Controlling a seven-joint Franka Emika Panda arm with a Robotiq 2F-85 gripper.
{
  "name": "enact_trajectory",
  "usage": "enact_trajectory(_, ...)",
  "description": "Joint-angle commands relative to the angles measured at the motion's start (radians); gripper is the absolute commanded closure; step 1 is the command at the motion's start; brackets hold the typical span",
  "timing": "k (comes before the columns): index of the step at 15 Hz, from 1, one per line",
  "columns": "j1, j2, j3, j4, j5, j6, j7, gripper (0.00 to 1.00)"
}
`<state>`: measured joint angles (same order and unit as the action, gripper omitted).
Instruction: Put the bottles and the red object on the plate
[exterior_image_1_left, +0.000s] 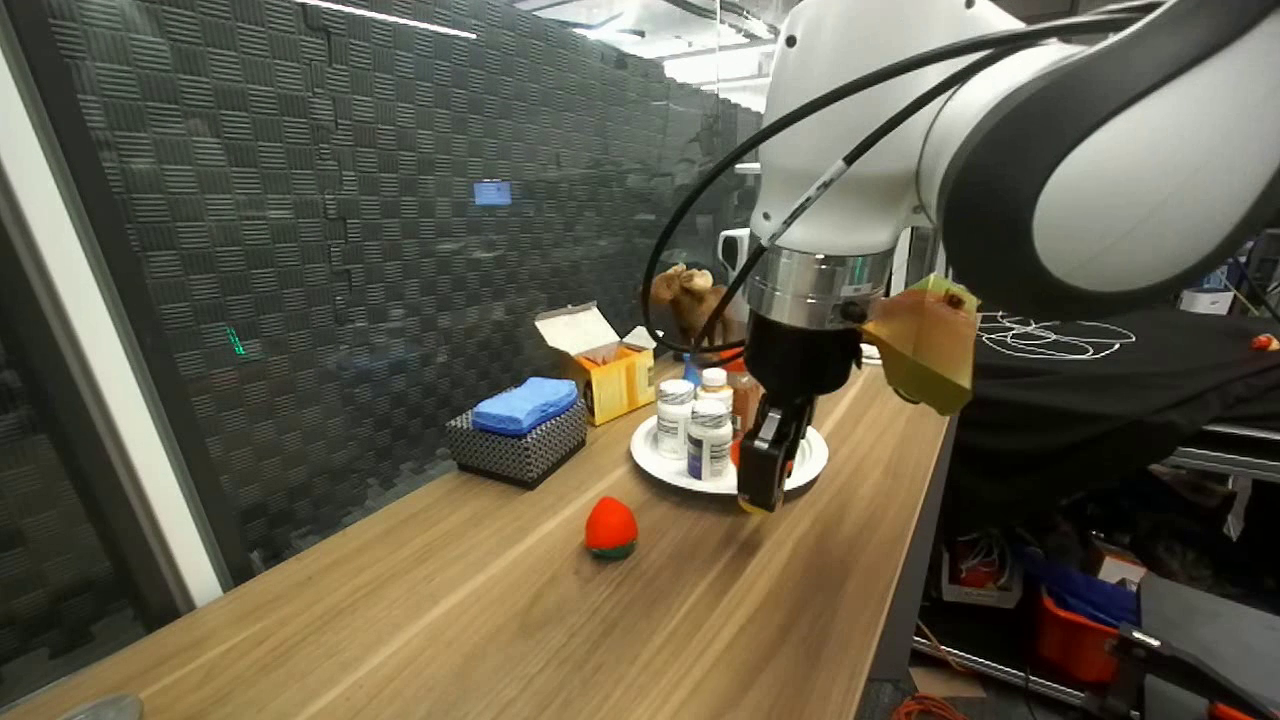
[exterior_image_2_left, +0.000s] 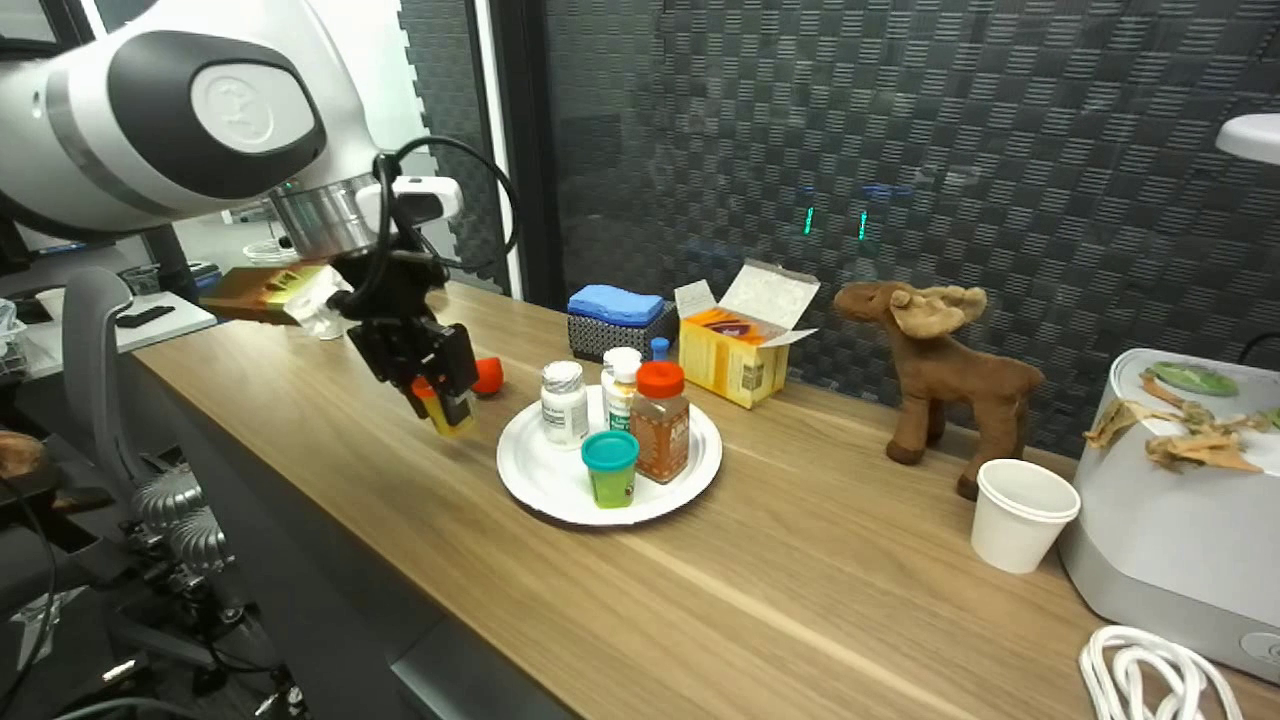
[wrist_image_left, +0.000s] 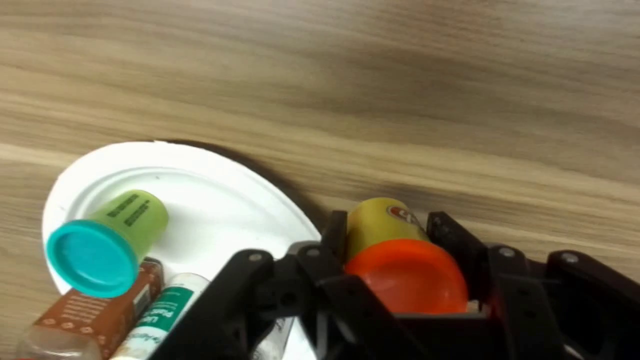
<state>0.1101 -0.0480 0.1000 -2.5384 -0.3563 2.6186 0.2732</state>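
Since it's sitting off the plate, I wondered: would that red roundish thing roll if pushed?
The red roundish thing might roll or wobble, given its curved sides. It's probably light, as it looks smaller than the white bottles.

Robotics lab, likely. In an exterior view: white-and-grey robot arm (exterior_image_1_left: 870, 210) at two o'clock, long brown wood-grain desk (exterior_image_1_left: 600, 640) at six, dark-grey ribbed foam-like wall tiles (exterior_image_1_left: 400, 200) at ten, thin white cable (exterior_image_1_left: 1045, 338) on black cloth (exterior_image_1_left: 1060, 430) at three.

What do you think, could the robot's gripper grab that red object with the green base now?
Probably not yet: the gripper appears clamped on the yellow tub with the orange lid. The red object itself looks unobstructed on the tabletop.
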Motion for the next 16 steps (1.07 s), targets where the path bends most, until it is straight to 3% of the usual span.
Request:
enact_trajectory(1, -0.039, -0.054, -0.010, -0.033, -0.027, 0.036, 0.061, 0.76)
enact_trajectory(8, -0.105, 0.047, -0.062, 0.059, 0.000, 0.067, 0.037, 0.77)
enact_trajectory(16, -0.106, 0.147, -0.098, 0.154, 0.121, 0.061, -0.035, 0.78)
